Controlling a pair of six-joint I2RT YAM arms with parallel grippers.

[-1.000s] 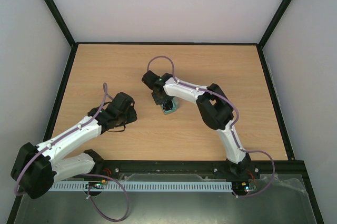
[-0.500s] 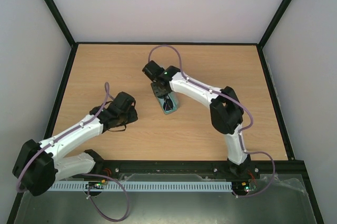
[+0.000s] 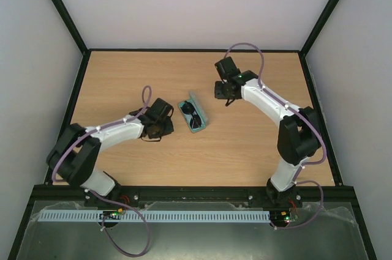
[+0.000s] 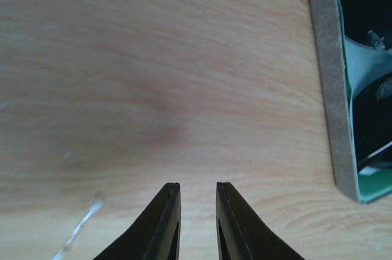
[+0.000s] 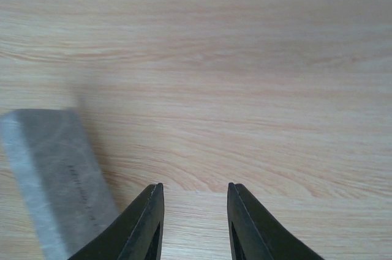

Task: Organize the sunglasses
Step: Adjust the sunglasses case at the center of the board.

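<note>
The sunglasses (image 3: 195, 115) lie inside the open grey case (image 3: 202, 126) at the table's middle, dark lenses up on a green lining. In the left wrist view the case's grey wall (image 4: 331, 89) and a dark lens (image 4: 370, 119) show at the right edge. My left gripper (image 3: 168, 125) is just left of the case, open a little and empty (image 4: 198, 188). My right gripper (image 3: 225, 96) is behind and to the right of the case, open and empty (image 5: 195, 188). A grey side of the case (image 5: 52, 174) shows at the lower left of the right wrist view.
The wooden table (image 3: 122, 82) is bounded by a black frame (image 3: 196, 49) and white walls. A thin scratch or thread (image 4: 76, 232) lies on the wood near the left fingers.
My right gripper has left the case and moved back and to the right. My left gripper has moved right, up to the case. The sunglasses now show uncovered in the case.
</note>
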